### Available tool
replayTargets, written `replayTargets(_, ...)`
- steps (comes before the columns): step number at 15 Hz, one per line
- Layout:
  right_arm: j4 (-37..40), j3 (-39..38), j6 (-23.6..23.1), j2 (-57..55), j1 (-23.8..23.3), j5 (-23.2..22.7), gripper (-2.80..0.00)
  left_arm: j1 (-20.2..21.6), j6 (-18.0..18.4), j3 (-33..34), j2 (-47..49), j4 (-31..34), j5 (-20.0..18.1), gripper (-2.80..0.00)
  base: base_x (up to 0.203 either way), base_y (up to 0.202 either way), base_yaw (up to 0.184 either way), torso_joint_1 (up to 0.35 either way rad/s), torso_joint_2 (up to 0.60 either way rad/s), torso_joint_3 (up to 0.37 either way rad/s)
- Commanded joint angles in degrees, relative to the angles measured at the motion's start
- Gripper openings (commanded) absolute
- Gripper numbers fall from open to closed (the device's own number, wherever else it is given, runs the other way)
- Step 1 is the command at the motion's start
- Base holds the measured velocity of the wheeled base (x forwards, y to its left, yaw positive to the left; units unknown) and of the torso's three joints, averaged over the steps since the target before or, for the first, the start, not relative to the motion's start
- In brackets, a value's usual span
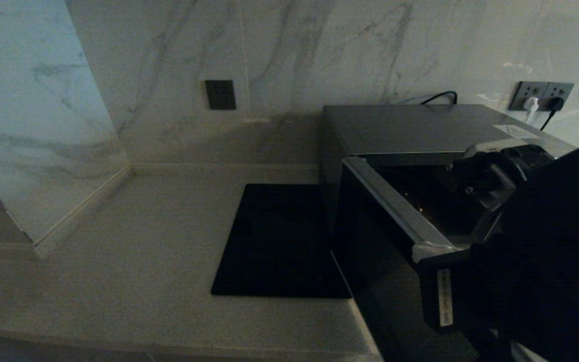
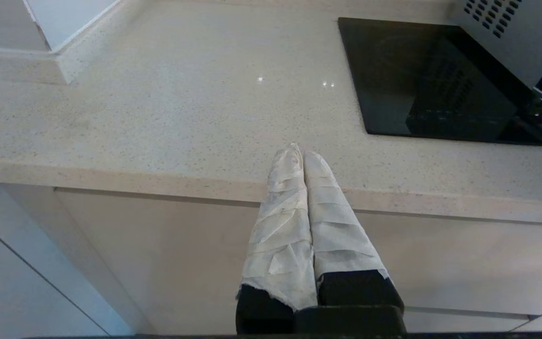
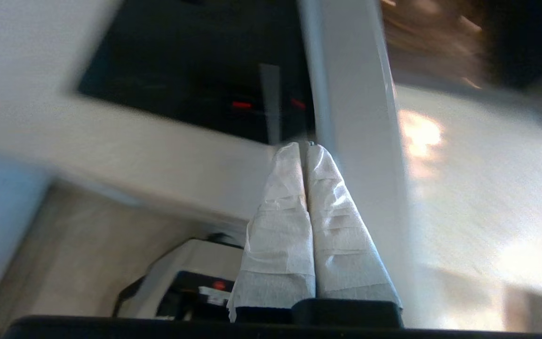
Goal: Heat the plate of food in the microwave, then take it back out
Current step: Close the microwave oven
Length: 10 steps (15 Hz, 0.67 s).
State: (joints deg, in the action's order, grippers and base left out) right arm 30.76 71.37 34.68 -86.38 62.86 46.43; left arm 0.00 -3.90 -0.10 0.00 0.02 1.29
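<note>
Marble-walled counter [image 1: 133, 261], dim. Your R gripper [image 3: 305, 147]: fingers clenched together, holding nothing, tips right at silver edge of microwave door [image 3: 346, 94]. Door [image 1: 395, 211] stands ajar; R arm [image 1: 546, 251] blocks much of cavity. Microwave [image 1: 410, 130] sits w/ black mat [image 1: 279, 241] just beside it. Plate: you can't see it anywhere. L gripper [image 2: 302, 153] clenched too, empty, parked off counter's front edge.

The microwave [image 1: 400, 130] has a grey-silver casing and a dark glass door with silver trim, and beside it lies a flat black mat [image 1: 274, 241]. The tabletop [image 2: 181, 103] is pale beige with fine dark speckles, the wall [image 1: 319, 50] white marble with grey veins. Both the left pincer [image 2: 299, 153] and the right pincer [image 3: 305, 147] are wrapped in white tape over black.
</note>
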Motion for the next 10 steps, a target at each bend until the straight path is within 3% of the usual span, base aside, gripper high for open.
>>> replayTargets(1,0.26,-1.84,1.06,0.84,-5.27,0.39,-2.80,0.00,-0.05,0.01,0.00,-0.02,0.03,-2.80,0.000,0.000,0.000,0.000,0.00,0.000)
replayTargets(4,0.26,-4.28,2.64,1.83,-9.92,0.45,-2.80,0.00,-0.05,0.01,0.00,-0.02,0.03,-2.80,0.000,0.000,0.000,0.000,0.00,0.000)
replayTargets(8,-0.03,-6.49,3.22,3.04,-12.82,0.41,-2.80,0.00,-0.05,0.01,0.00,-0.02,0.03,-2.80,0.000,0.000,0.000,0.000,0.00,0.000)
replayTargets(10,-0.51,-6.63,4.17,1.72,-17.57,0.22,-2.80,0.00,-0.05,0.01,0.00,-0.02,0.03,-2.80,0.000,0.000,0.000,0.000,0.00,0.000)
